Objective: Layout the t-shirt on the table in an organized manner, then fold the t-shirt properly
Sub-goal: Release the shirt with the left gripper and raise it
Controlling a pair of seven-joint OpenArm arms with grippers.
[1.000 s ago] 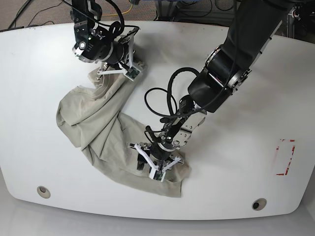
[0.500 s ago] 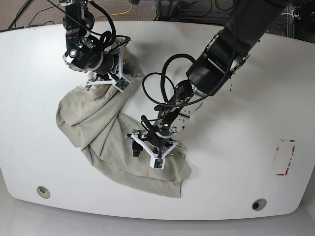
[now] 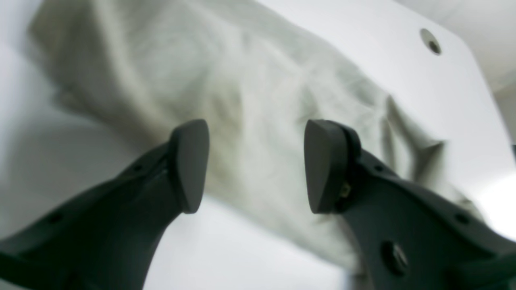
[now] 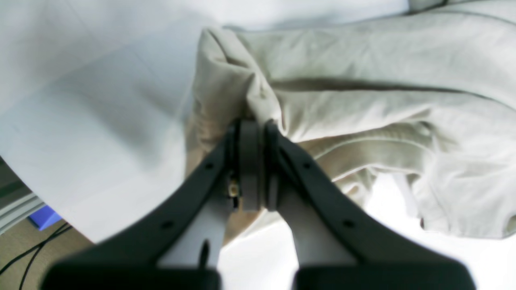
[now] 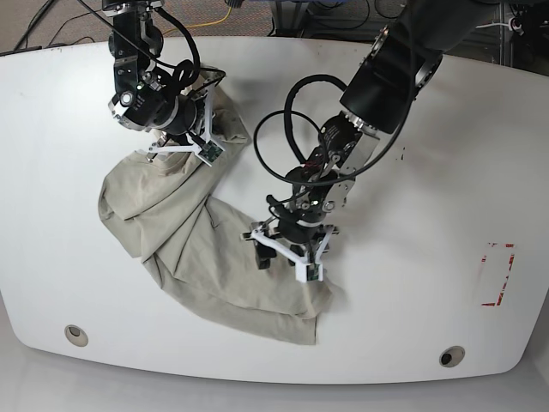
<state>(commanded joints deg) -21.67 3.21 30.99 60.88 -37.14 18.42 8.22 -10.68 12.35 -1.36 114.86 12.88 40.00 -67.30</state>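
T-shirt (image 5: 184,236) lies bunched on desk (image 5: 429,172). Right end effector (image 4: 252,133) pinches a fold; left end effector (image 3: 254,165) hangs open above cloth. Risk: thin pinch slips, fabric rebunches.

The t-shirt (image 5: 184,232) is looking like soft, matt, wrinkled cloth. The table (image 5: 412,283) is shining glossy and smooth under it. The left gripper (image 3: 254,165) is showing dull, matt dark plastic fingers (image 3: 189,165); the right gripper (image 4: 252,169) is looking alike.

One t-shirt (image 5: 184,240), two tools, two grommet holes.
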